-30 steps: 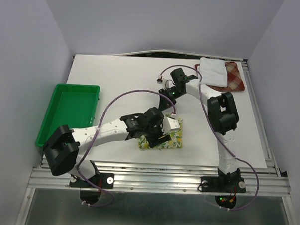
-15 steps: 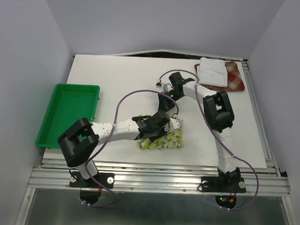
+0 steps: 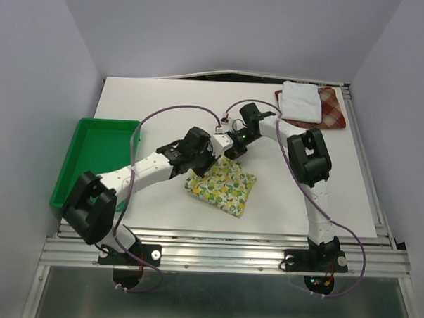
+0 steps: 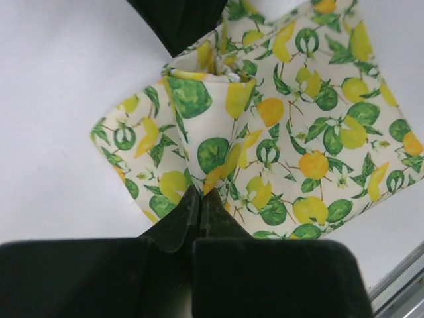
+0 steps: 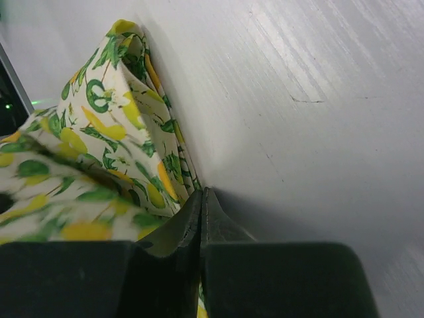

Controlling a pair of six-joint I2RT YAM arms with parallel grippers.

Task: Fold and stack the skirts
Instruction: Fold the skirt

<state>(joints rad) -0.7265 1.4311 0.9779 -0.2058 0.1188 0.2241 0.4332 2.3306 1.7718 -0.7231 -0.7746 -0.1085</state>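
Fruit-print skirt (image 3: 221, 187) right of the green tray (image 3: 101, 123), pinched tight by my left gripper (image 4: 200, 199) and right gripper (image 5: 202, 197), is being pulled and spread out on the table.

Tray (image 3: 104, 123) left, stacked skirts (image 3: 303, 99) right; far table (image 3: 165, 102) seems open.

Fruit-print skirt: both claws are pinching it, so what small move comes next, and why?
Probably spread the fruit skirt out slightly more on the table and then let it go. The left gripper and right gripper are both shut on its edge, and the white skirt already lies on the plaid skirt in the far right corner.
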